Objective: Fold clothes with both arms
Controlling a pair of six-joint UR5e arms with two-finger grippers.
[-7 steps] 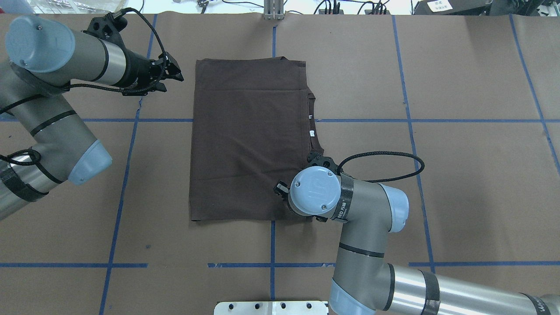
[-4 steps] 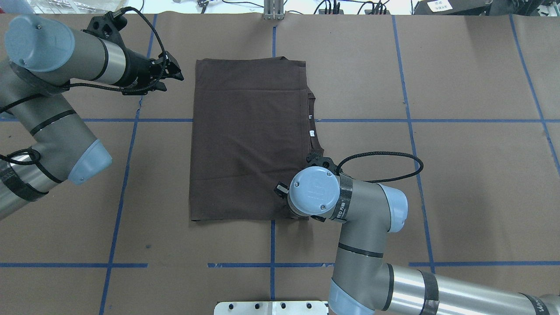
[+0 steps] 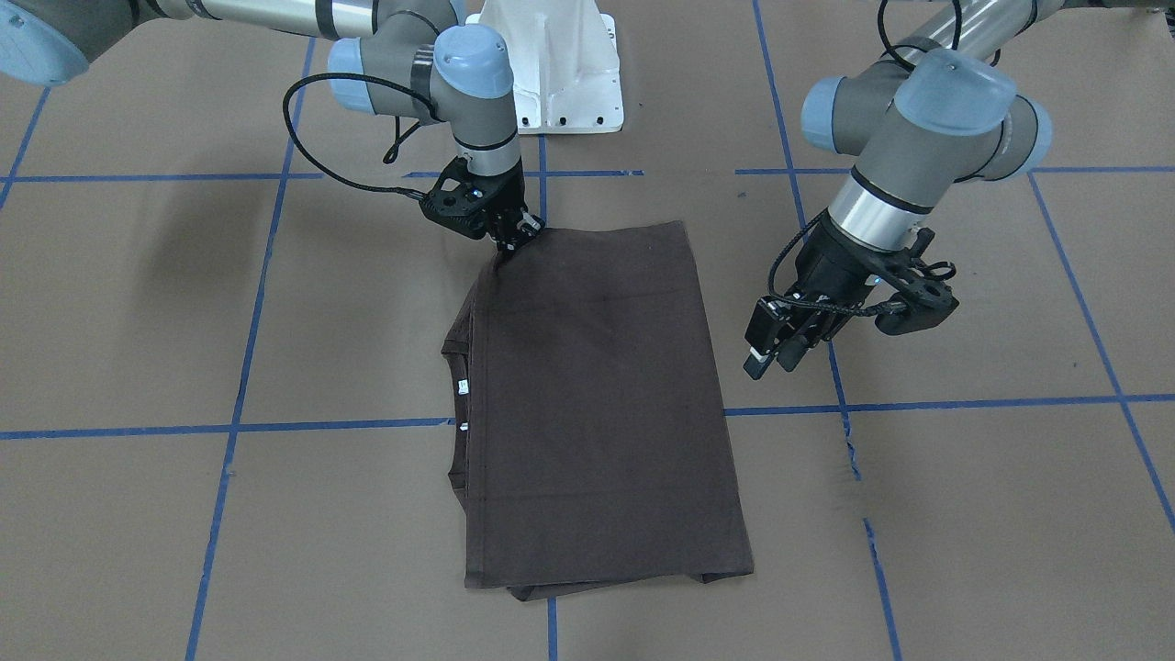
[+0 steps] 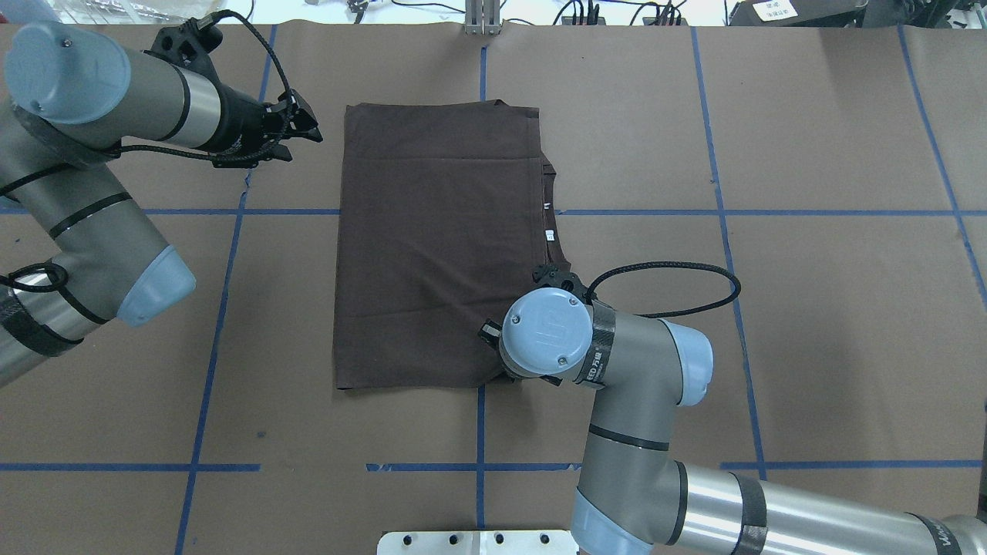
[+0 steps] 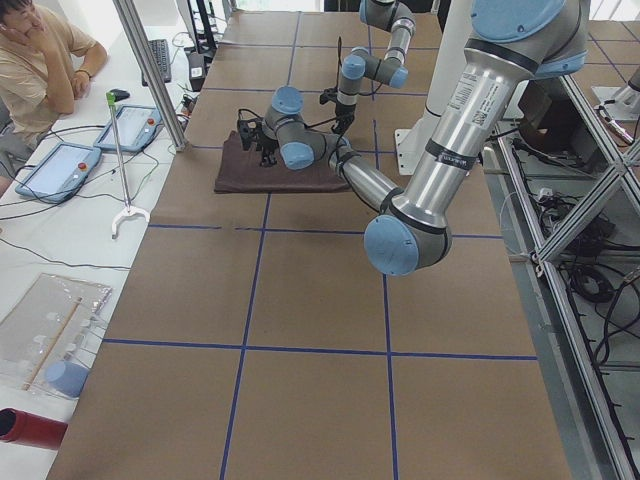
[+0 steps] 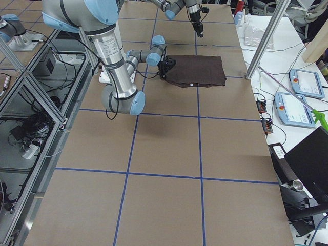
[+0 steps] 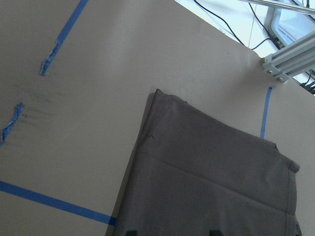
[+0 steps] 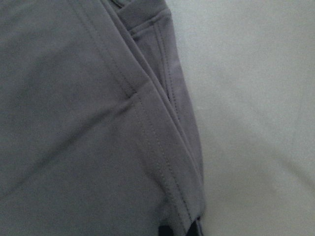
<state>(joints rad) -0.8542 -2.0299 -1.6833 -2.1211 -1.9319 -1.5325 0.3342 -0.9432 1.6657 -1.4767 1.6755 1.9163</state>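
Two silver-and-grey jointed arms (image 4: 640, 362), light blue joint caps (image 4: 541, 337), looping black cables (image 4: 671, 267), black end effectors (image 3: 774, 356).

Bright, even light from overhead; faint soft shadows on the brown paper (image 3: 156, 257); fixed views sharp; wrist views washed pale, the T-shirt (image 8: 74, 123) greyish and slightly soft up close.

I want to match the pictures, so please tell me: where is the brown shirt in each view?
Front-facing: shirt at centre.
Overhead: shirt at centre, slightly left.
Exterior left: shirt small, upper part, left of centre.
Exterior right: shirt small, upper middle.
Left wrist: shirt fills the lower right.
Right wrist: shirt fills the left side.
Landmark: blue tape line running under it, seen in most views.
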